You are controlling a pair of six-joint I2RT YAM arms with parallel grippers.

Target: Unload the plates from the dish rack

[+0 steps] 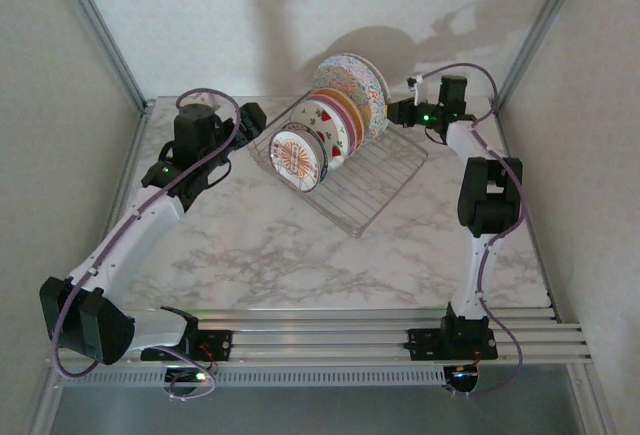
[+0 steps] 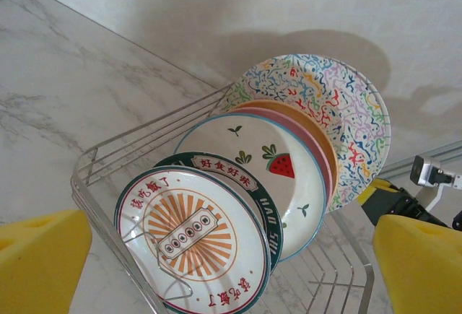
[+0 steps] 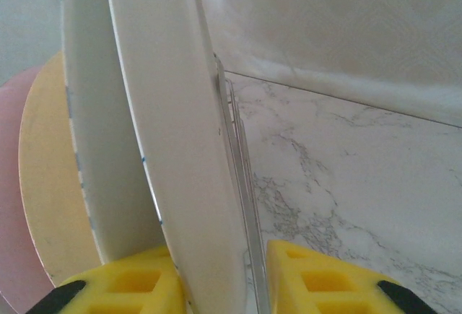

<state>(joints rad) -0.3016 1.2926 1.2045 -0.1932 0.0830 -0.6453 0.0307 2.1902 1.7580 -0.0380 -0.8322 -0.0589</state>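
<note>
Plates (image 1: 330, 125) in dish rack (image 1: 378, 193), right gripper (image 3: 220, 285) astride rearmost plus rack wire (image 3: 242, 184)

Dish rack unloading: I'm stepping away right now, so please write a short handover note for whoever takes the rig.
Left gripper: wide open, holding nothing, beside the dish rack, facing the plates.
Right gripper: fingers straddle the rim of the large patterned plate at the back; firm grip not confirmed.
Plates: sunburst plate, strawberry plate and the rest all stand upright in the rack.
Done: none out yet.
Left: lift each plate out, probably onto the table.
</note>
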